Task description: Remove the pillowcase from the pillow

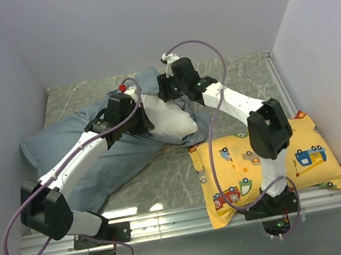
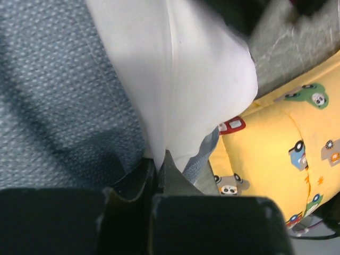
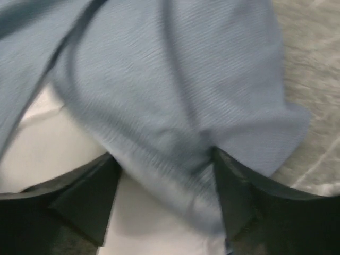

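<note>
Left gripper (image 2: pixel 159 170) pinches pillow (image 2: pixel 202 79) corner; right gripper (image 3: pixel 164 196) gapes wide astride pillowcase (image 3: pixel 175 79). Closing might nip pillow too.

Left jaws pinched together, right jaws spread wide.

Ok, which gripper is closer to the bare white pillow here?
Left. The left gripper is pinched shut on the white pillow's exposed corner. The right gripper sits just beyond it, jaws open astride a fold of the blue pillowcase.

No legible text, apparently.
</note>
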Action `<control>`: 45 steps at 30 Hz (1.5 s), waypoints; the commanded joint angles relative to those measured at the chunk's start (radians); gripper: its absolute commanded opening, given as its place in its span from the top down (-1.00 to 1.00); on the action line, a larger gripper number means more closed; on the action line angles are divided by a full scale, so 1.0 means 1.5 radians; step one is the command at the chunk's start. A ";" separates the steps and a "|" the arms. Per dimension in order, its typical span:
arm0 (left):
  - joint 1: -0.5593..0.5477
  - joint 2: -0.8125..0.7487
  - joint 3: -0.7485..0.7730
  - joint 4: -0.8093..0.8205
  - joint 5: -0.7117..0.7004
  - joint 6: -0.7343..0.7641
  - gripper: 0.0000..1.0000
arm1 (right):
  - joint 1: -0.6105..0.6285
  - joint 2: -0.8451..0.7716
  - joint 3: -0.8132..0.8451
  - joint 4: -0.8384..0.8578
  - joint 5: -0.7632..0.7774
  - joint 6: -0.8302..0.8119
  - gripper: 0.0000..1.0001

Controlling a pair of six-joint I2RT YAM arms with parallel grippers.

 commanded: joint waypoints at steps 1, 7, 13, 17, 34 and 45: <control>-0.027 -0.013 0.037 -0.054 0.012 0.048 0.99 | -0.030 0.070 0.104 -0.058 0.117 0.021 -0.09; -0.053 -0.041 0.035 -0.092 0.008 0.095 0.99 | -0.107 0.153 0.225 -0.114 0.145 0.144 1.00; -0.053 -0.103 0.022 -0.110 -0.022 0.124 0.99 | -0.158 0.248 0.304 -0.153 0.089 0.211 1.00; -0.045 -0.123 0.020 -0.121 -0.104 0.127 0.99 | -0.167 0.252 0.259 -0.109 -0.074 0.232 0.99; -0.061 0.057 0.333 -0.090 -0.163 0.058 -0.35 | -0.166 0.192 -0.025 0.383 -0.521 0.516 1.00; -0.175 0.298 0.603 -0.305 -0.447 0.038 -0.64 | -0.166 0.179 -0.037 0.333 -0.494 0.468 1.00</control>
